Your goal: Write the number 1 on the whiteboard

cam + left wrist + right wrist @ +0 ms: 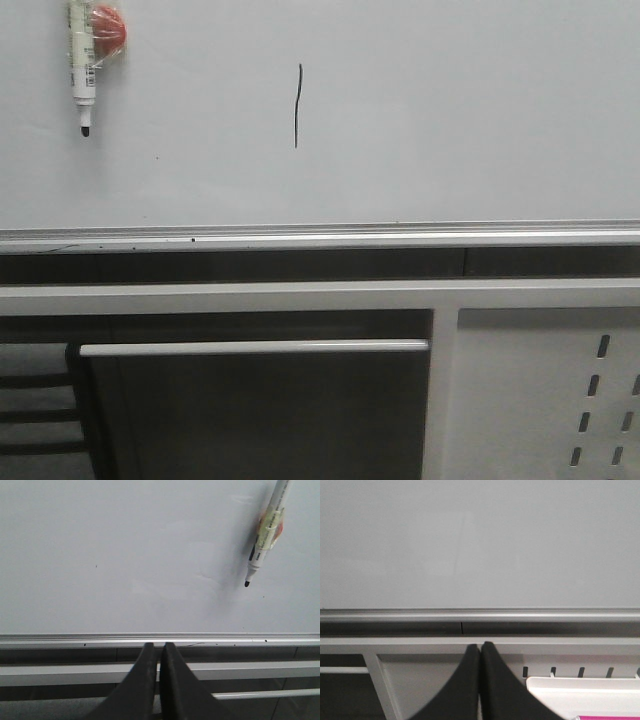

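Front view shows the number 1 [297,106] already drawn, upper centre of the whiteboard [450,120]; the marker [83,65] hangs upper left. Left gripper [160,652] and right gripper [480,652] are pressed together, empty; seemingly nothing remains.

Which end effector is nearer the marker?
Left. The marker hangs on the whiteboard in the left end effector's view; the right end effector's view shows none.

lighting: even, diffuse, moderately dim, cool grey cast. whiteboard [450,120] shows a soft sheen, no hard glare. marker [267,527] casts a faint blurred shadow beside it. images soft and grainy; wrist-view finger [142,690] edges blurred. dark recess under the rail [320,238] underexposed.
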Controlling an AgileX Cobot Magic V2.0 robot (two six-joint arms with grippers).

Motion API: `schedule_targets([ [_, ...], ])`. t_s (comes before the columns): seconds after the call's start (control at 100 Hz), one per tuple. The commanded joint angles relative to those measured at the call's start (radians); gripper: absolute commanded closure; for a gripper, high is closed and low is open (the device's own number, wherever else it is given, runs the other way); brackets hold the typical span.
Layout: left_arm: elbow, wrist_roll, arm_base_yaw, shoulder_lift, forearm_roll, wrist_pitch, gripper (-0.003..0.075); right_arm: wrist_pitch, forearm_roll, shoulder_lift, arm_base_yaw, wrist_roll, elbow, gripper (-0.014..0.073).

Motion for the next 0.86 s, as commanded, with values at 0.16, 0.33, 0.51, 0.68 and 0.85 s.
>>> schedule_targets([
  [0.16, 0.042, -0.009, 0.002, -0.022, -0.012, -0.072, 0.0741, -0.124, -0.015, -0.016, -0.014, 0.011, 0.044, 0.0657],
  [0.33, 0.042, -0.009, 0.002, -0.022, -0.012, -0.072, 0.0741, -0.132, -0.015, -0.016, -0.014, 0.011, 0.043, 0.0657],
  [0.51, 0.042, -0.009, 0.002, -0.022, -0.012, -0.072, 0.0741, -0.133, -0.015, -0.016, -0.014, 0.011, 0.043, 0.0657],
  [0.68, 0.042, -0.009, 0.002, -0.022, -0.012, -0.072, 0.0741, -0.133, -0.015, -0.016, -0.014, 0.011, 0.043, 0.0657],
  [0.85, 0.042, -0.009, 0.002, -0.022, -0.012, -0.072, 0.0741, -0.133, -0.015, -0.016, -0.014, 0.011, 0.043, 0.0657],
])
